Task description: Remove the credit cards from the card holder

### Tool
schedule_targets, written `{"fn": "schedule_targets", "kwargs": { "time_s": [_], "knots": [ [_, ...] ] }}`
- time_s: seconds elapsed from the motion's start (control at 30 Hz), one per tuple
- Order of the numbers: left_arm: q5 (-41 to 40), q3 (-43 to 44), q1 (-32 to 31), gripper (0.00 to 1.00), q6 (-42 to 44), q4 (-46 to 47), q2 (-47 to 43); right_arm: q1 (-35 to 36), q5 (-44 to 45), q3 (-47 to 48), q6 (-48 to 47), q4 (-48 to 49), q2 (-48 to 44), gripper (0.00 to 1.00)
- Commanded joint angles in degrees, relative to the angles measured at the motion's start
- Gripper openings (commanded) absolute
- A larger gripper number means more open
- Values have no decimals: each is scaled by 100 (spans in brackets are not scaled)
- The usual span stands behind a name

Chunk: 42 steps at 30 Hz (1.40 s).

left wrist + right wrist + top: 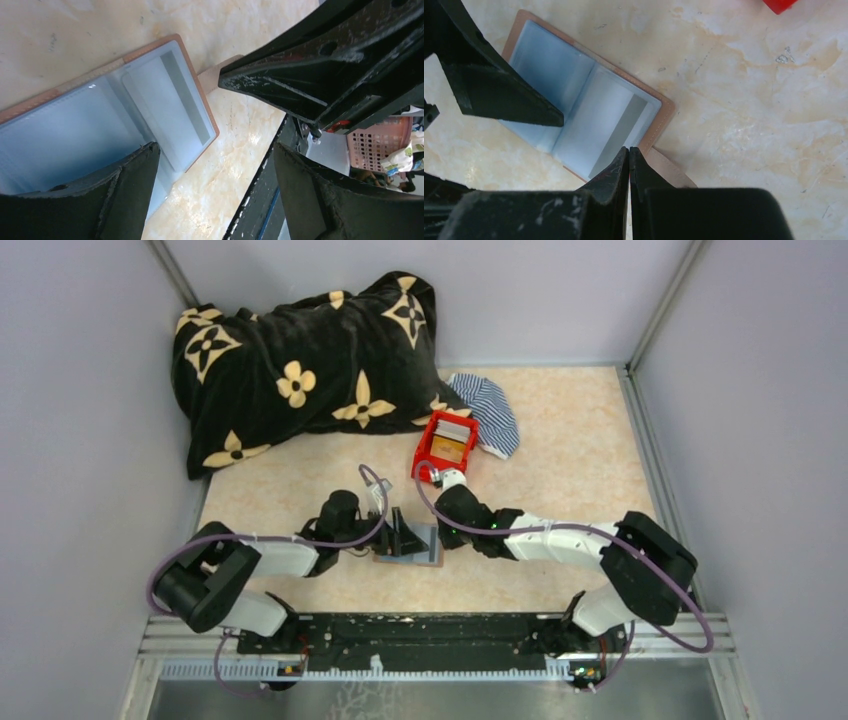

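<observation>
Overhead, card holder [428, 546] mostly hidden under arms; left pincer [215, 151] spread wide, right pincer [629, 151] clenched.

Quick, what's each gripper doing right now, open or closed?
Left gripper: open, holding nothing.
Right gripper: closed at the edge of the card holder, nothing visibly held.

No legible text, label, brand or number is showing in any view. The blanket [300, 350] is carrying only cream flower motifs, and what is lying in the red box [426, 445] beside it is appearing too small to read.
</observation>
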Motion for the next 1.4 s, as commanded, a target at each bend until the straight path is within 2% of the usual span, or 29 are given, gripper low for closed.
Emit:
{"fn": "schedule_targets", "kwargs": {
  "time_s": [0.0, 0.3, 0.6, 1.07, 1.37],
  "knots": [
    [30, 320, -201, 89, 102, -205, 183, -169, -36, -170, 266, 460, -3, 0],
    [-213, 553, -233, 88, 325, -813, 452, -209, -362, -410, 348, 707, 230, 0],
    [-571, 805, -227, 87, 890, -1928, -139, -218, -584, -500, 395, 887, 382, 0],
    [-444, 730, -238, 83, 945, -1852, 354, -244, -767, -537, 430, 1061, 548, 0],
    [227, 481, -270, 80, 390, -631, 529, -244, -989, -498, 416, 1158, 806, 0]
  ]
}}
